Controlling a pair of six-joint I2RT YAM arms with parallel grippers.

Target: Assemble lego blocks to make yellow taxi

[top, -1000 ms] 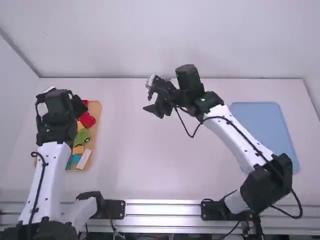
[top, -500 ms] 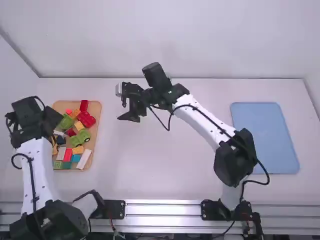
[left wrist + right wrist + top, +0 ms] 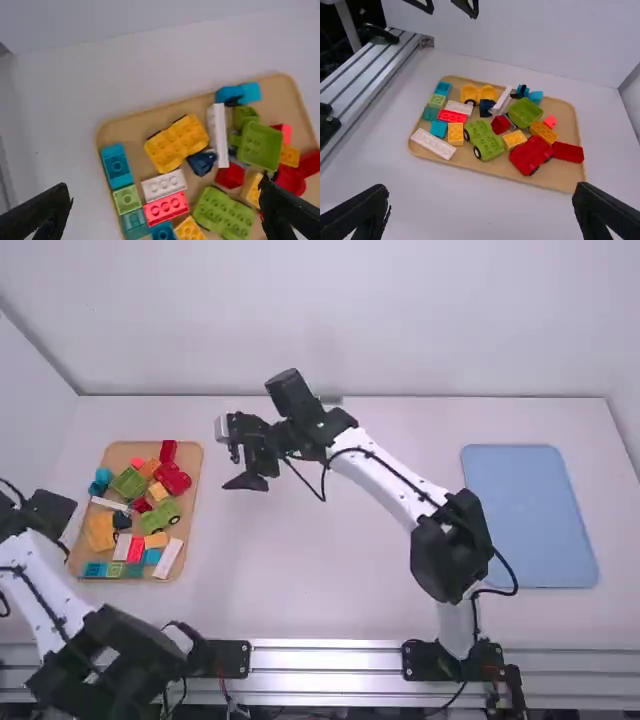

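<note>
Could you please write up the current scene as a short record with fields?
Surface: white table
Left side: tan tray of assorted toy blocks
Right side: blue mat, lying flat
Taxi-coloured part: yellow wheeled base, in the tray
Other wheeled parts: green base and red car piece, both in the tray
Long white brick: in the tray, near its rim
Left tool: open, nothing between its fingers
Right tool: open, nothing between its fingers
</note>
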